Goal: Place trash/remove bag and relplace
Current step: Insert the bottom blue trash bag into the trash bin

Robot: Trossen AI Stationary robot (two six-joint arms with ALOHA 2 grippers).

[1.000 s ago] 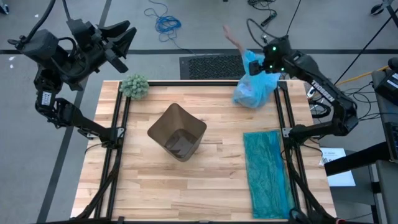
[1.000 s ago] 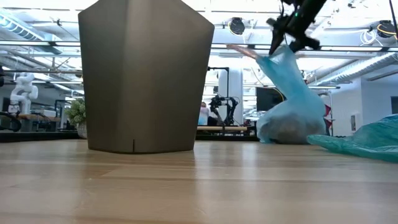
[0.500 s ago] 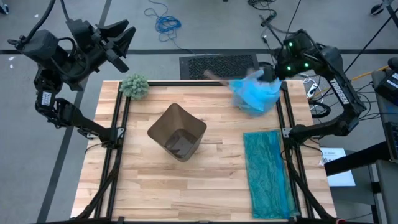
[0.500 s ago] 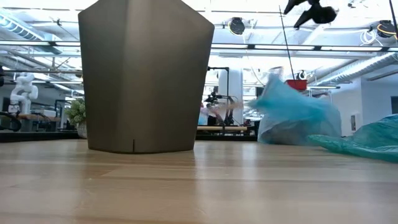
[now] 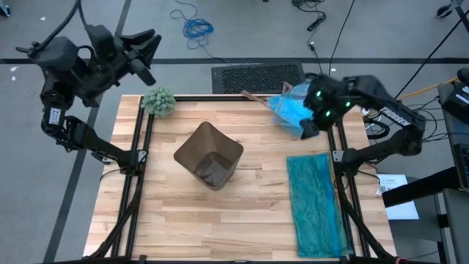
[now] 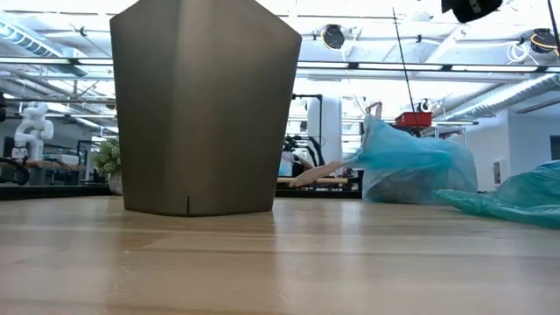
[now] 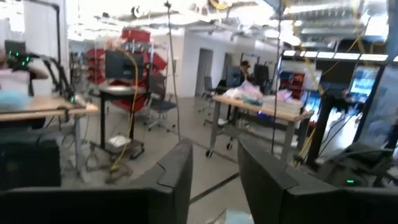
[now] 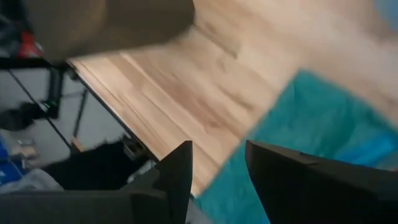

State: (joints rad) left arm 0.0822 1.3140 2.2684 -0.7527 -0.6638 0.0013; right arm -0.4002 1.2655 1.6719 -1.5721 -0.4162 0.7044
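Observation:
The light blue bag point(image 5: 289, 110) lies slumped on the table's far right corner, its bottom on the wood and its loose top flopped over point(image 6: 411, 166). I cannot make out the trash. My right gripper point(image 5: 308, 128) hangs open just beside the bag's near right side, tipped down over the table, with nothing between its fingers point(image 8: 217, 149). My left gripper point(image 5: 146, 55) is raised beyond the table's far left corner, pointing level into the room, open and empty point(image 7: 214, 146).
A brown bin point(image 5: 209, 155) stands upright mid-table. A darker teal bag point(image 5: 316, 202) lies flat along the right side. A green fuzzy plant point(image 5: 158, 101) sits at the far left corner. The blue bag's pinkish tie sticks out to the left near the far edge.
My right gripper has let go of the blue bag's top, risen, then swung toward the near edge and tipped downward. The bag, held up by its top before, has slumped onto the table. Its pinkish tie has dropped low with it.

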